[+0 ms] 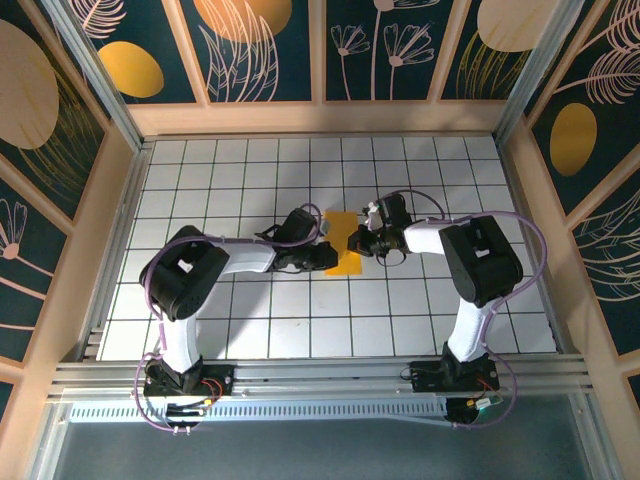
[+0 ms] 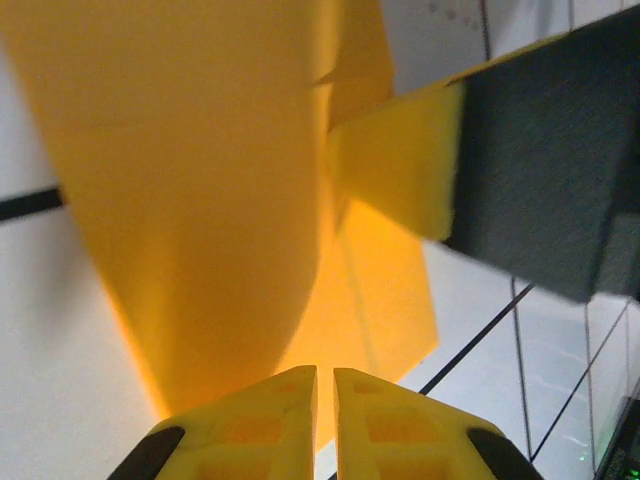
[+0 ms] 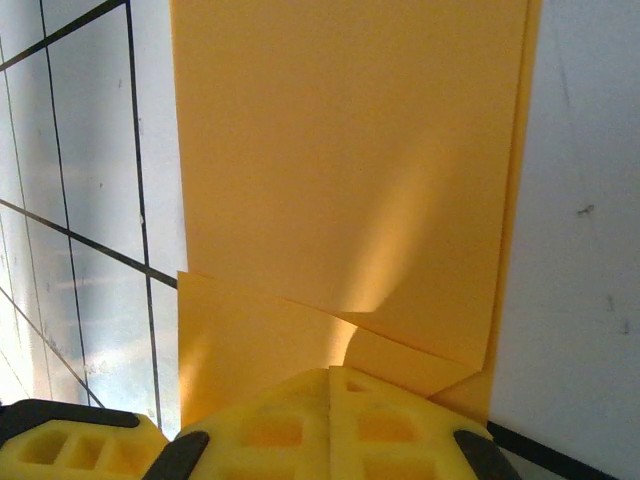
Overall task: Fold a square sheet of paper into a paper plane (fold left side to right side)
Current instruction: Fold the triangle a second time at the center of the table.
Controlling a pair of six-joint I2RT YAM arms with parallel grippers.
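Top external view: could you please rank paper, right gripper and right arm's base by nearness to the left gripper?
1. The paper, right at the left gripper.
2. The right gripper, across the paper.
3. The right arm's base, bottom right.

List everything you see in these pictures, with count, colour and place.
square sheet of yellow-orange paper: one, yellow-orange, partly folded, mid-table between the grippers
white gridded table: one, white with dark lines, under everything
patterned wall panels: several, dark teal with cream and orange shapes, around the table
left gripper: one, yellow pads, jaws nearly together at the sheet's edge
right gripper: one, yellow pads, shut, at the sheet's opposite edge
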